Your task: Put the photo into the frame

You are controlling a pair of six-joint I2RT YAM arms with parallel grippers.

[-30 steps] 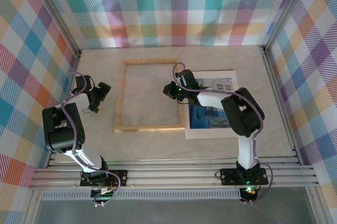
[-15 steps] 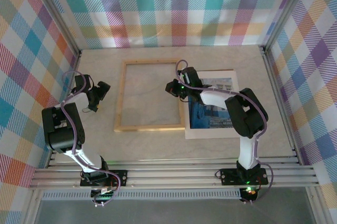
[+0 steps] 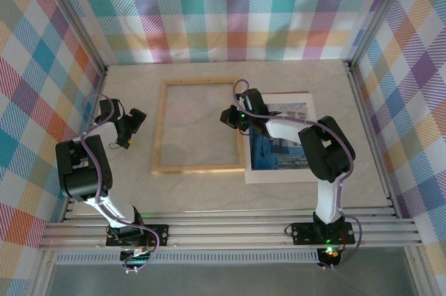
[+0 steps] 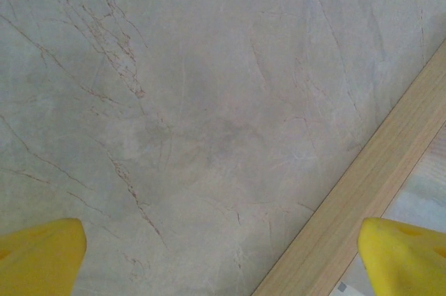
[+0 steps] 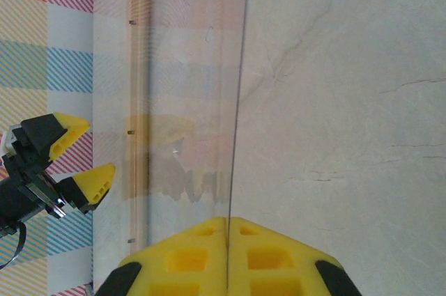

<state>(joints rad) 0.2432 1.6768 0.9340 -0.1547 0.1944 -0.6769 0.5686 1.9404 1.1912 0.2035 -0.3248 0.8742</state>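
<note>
Two tools, one frame (image 3: pixel 159 129): left tool (image 3: pixel 132 129) gapes wide above the worktop (image 3: pixel 202 188) beside it; right tool (image 5: pixel 226 226) is pinched shut on its clear pane's edge. Just right, the photo (image 3: pixel 275 155) lies on a white mat (image 3: pixel 254 176).

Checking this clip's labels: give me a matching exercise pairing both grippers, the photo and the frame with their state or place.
Things:
1. left gripper
2. right gripper
3. photo
4. frame

States or places:
A. lies on the white mat
B. light wood rectangle, lying flat
C. shut, over the frame's right part
D. open, left of the frame

Pairs: 1-D, 2-C, 3-A, 4-B.
</note>
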